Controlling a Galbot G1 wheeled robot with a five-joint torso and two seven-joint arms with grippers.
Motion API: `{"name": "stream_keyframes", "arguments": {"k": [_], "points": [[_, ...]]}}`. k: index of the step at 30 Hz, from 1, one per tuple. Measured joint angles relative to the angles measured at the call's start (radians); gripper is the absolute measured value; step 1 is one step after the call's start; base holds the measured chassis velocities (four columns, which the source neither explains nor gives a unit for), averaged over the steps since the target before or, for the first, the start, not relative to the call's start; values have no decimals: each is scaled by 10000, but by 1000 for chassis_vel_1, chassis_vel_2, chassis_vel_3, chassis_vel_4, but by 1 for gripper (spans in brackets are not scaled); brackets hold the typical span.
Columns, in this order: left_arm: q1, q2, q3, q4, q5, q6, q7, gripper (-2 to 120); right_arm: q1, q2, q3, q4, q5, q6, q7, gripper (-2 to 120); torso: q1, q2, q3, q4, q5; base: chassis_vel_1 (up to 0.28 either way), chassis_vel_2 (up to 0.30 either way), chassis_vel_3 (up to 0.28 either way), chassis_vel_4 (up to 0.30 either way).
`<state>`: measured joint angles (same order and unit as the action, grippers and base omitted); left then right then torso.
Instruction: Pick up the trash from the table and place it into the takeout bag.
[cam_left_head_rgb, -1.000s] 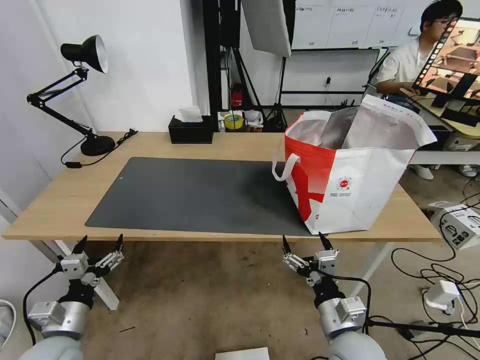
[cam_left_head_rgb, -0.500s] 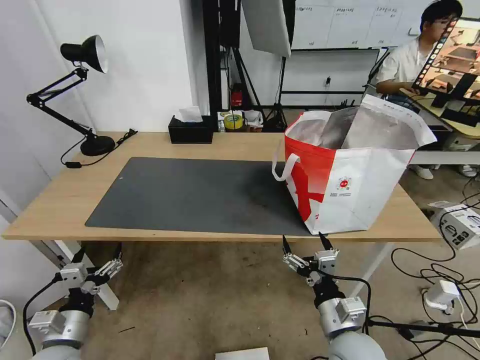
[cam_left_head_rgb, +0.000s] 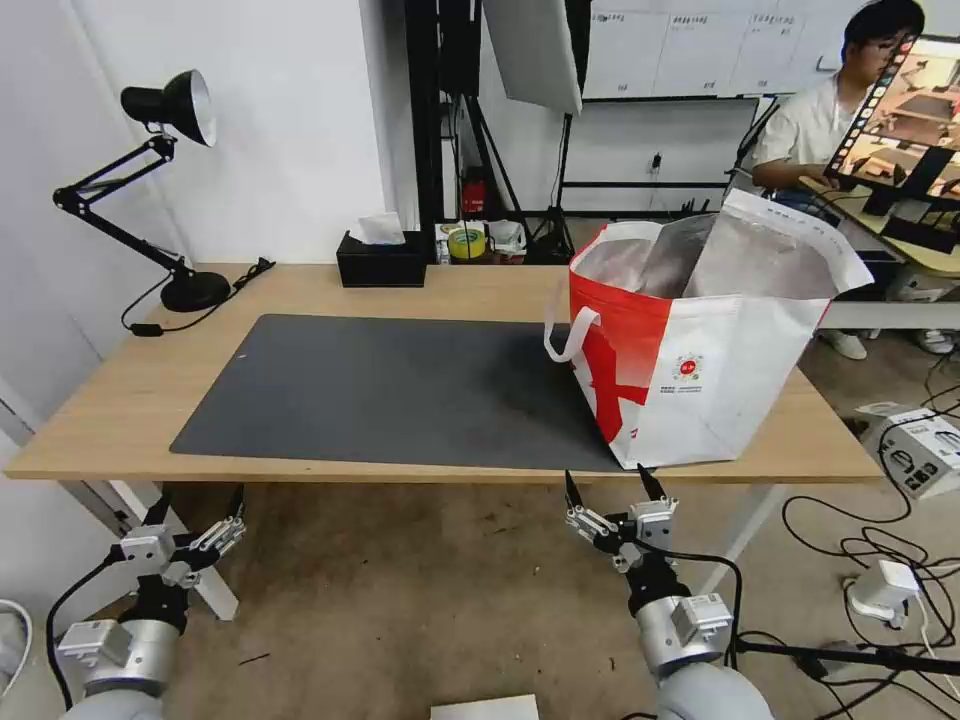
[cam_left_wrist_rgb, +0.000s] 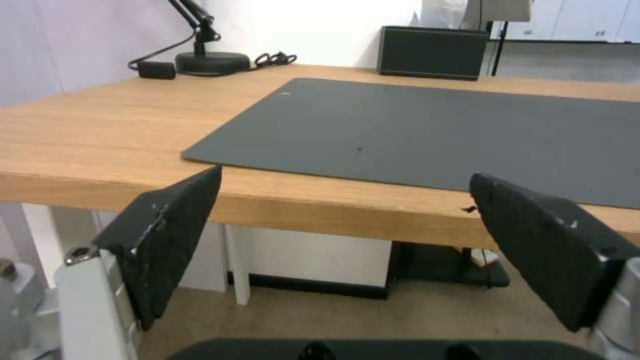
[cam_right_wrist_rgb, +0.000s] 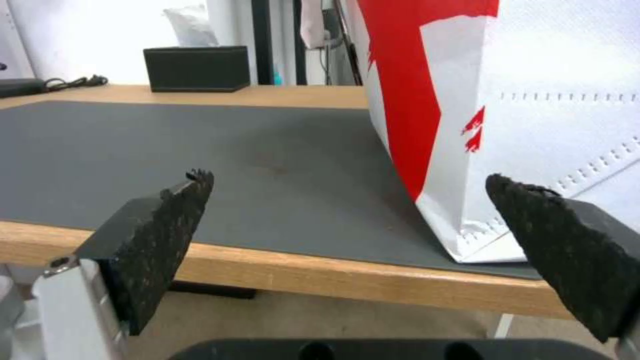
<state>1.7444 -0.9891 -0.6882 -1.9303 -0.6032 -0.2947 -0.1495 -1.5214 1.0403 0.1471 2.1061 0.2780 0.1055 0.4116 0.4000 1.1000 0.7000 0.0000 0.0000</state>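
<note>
takeout bag (cam_left_head_rgb: 700, 340) on table (cam_left_head_rgb: 100, 420) right end | tissue box (cam_left_head_rgb: 380, 262) at back edge

Surface (cam_left_head_rgb: 120, 420): light wood-grain top, white legs. Mat (cam_left_head_rgb: 400, 390) on it: uniform dark grey, with a faint darker smudge toward the takeout bag side. Takeout bag (cam_left_head_rgb: 730, 370): white body, red band and a ragged red patch on the corner nearest the mat, small round red logo on the white face, silver foil lining inside, white loop handle; dotted stitch lines run across the white panel. Tissue box (cam_left_head_rgb: 381, 262) behind the mat: black, white tissue at top. Desk lamp (cam_left_head_rgb: 165, 110) left of the mat: black, pale inside the shade. Left pincer (cam_left_head_rgb: 190, 505) and right pincer (cam_left_head_rgb: 609, 488): black speckled pads on silver-grey bodies. Floor under the surface: brownish tan.
</note>
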Motion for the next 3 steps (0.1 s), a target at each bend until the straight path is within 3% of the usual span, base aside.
{"name": "stream_keyframes", "arguments": {"k": [3], "points": [[-1,2,3,0,-1,0,0,100,0,0,0,0,0,0,0,100,0,0,0,0,0,0,0,0,0]]}}
